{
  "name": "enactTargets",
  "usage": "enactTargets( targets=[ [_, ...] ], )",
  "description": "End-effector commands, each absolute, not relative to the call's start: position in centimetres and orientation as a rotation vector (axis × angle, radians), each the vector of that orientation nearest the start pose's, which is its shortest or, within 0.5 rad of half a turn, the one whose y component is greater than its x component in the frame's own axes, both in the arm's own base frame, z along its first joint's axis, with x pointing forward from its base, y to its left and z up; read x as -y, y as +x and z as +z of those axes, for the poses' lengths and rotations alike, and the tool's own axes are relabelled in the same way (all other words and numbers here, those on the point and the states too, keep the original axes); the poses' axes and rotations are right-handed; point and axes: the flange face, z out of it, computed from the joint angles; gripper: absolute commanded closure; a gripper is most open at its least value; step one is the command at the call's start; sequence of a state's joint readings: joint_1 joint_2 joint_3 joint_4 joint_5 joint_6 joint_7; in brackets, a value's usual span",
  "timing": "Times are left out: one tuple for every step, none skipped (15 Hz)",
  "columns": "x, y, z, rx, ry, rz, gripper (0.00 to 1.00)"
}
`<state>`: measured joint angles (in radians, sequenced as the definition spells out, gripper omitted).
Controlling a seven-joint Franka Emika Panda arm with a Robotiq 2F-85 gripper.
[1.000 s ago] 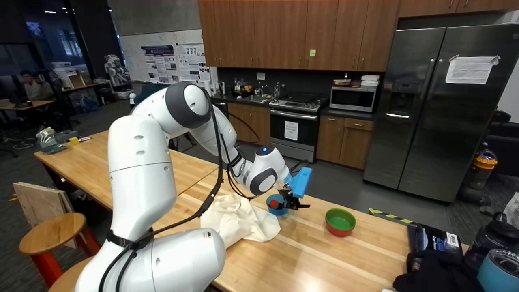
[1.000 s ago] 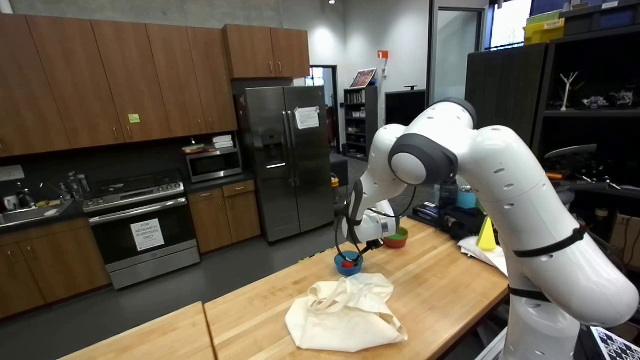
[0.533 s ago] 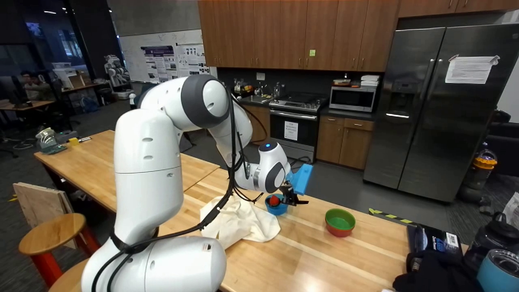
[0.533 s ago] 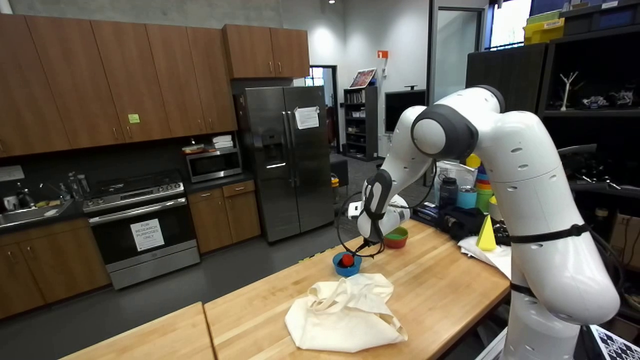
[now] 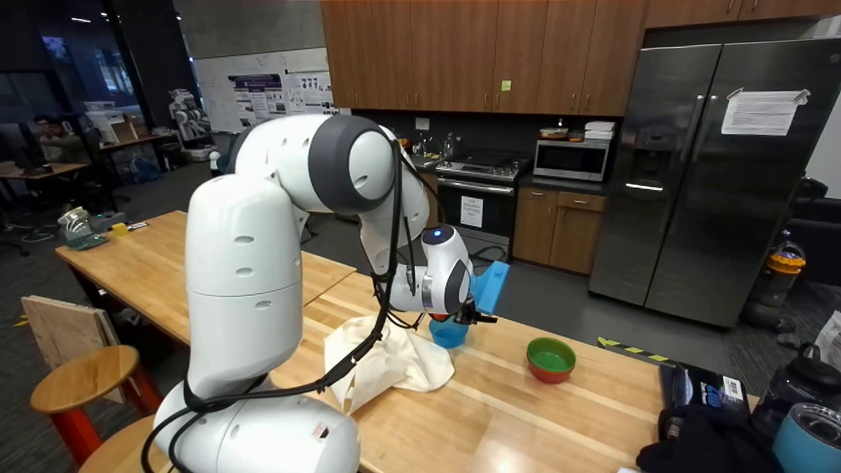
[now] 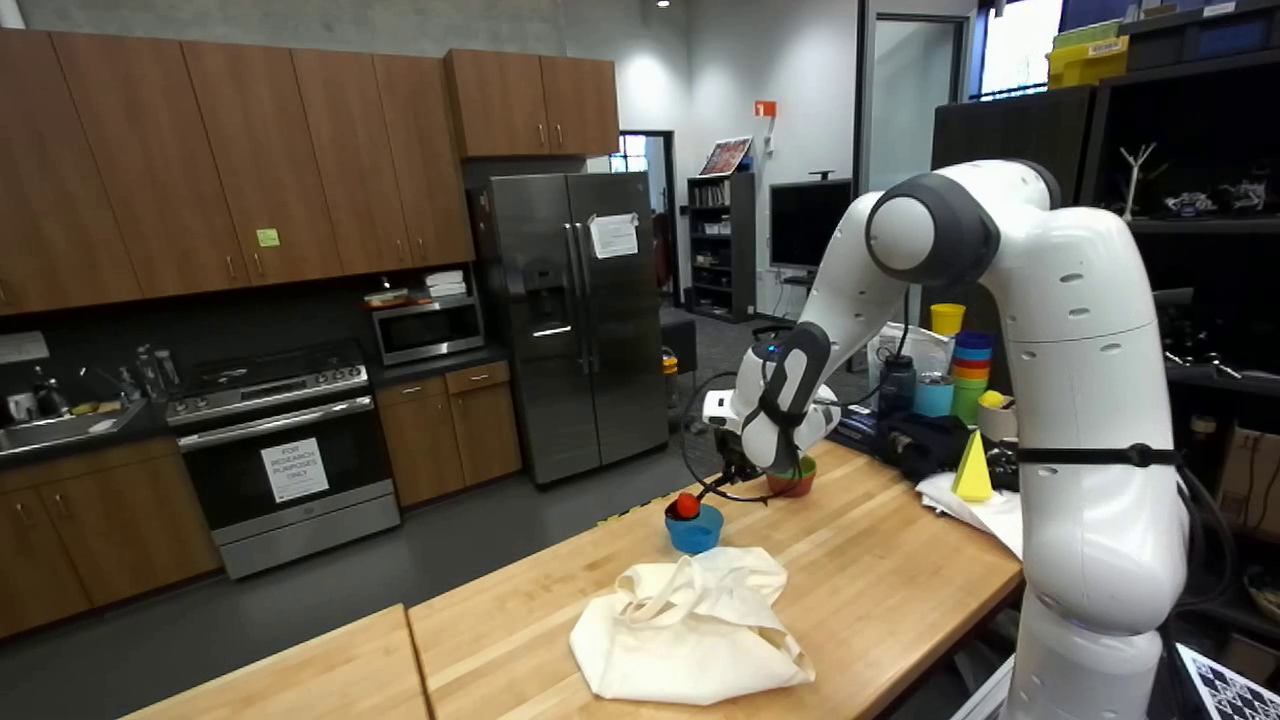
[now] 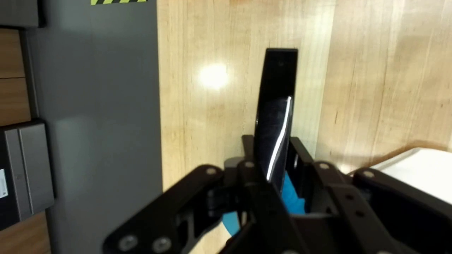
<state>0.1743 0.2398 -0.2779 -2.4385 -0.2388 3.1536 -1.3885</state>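
Note:
My gripper [image 7: 272, 141] is shut on the shiny black handle of a utensil [image 7: 279, 91], which sticks out past the fingertips in the wrist view. In both exterior views the gripper [image 5: 469, 316] [image 6: 728, 470] is just above a blue bowl [image 5: 449, 334] [image 6: 694, 531]. A red ball [image 6: 687, 505] sits at the black far end of the utensil, at about the height of the bowl's rim. In an exterior view the ball [image 5: 439, 317] is mostly hidden behind the arm. Part of the blue bowl [image 7: 231, 223] shows below the gripper in the wrist view.
A crumpled cream cloth bag [image 5: 394, 361] [image 6: 690, 630] lies beside the blue bowl. A green bowl [image 5: 550, 355] sits in a red bowl [image 5: 549, 376] farther along the table. A yellow wedge [image 6: 972, 470], stacked cups [image 6: 970, 375] and a dark bottle [image 6: 897, 385] stand at the table's end.
My arm has drawn back and the gripper has risen a little, still holding the utensil. The red ball has come up from inside the blue bowl to its rim. The bowl stays in place.

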Motion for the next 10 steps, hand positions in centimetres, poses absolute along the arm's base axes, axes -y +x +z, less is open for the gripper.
enactTargets(
  targets=[
    [4.5, 50.6, 28.1, 2.397, -2.564, -0.588, 0.94],
    [5.1, 50.1, 28.3, 2.378, -2.583, -0.601, 0.94],
    [5.8, 49.7, 28.6, 2.356, -2.608, -0.615, 0.94],
    [6.5, 49.2, 29.0, 2.335, -2.631, -0.628, 0.94],
    [7.0, 48.8, 29.2, 2.311, -2.656, -0.642, 0.94],
    [7.5, 48.5, 29.4, 2.289, -2.678, -0.654, 0.94],
    [8.1, 48.0, 29.6, 2.271, -2.698, -0.659, 0.94],
    [8.6, 47.7, 29.8, 2.262, -2.711, -0.659, 0.94],
    [9.0, 47.3, 29.9, 2.248, -2.724, -0.661, 0.94],
    [8.8, 46.9, 29.8, 2.226, -2.731, -0.666, 0.94]
  ],
)
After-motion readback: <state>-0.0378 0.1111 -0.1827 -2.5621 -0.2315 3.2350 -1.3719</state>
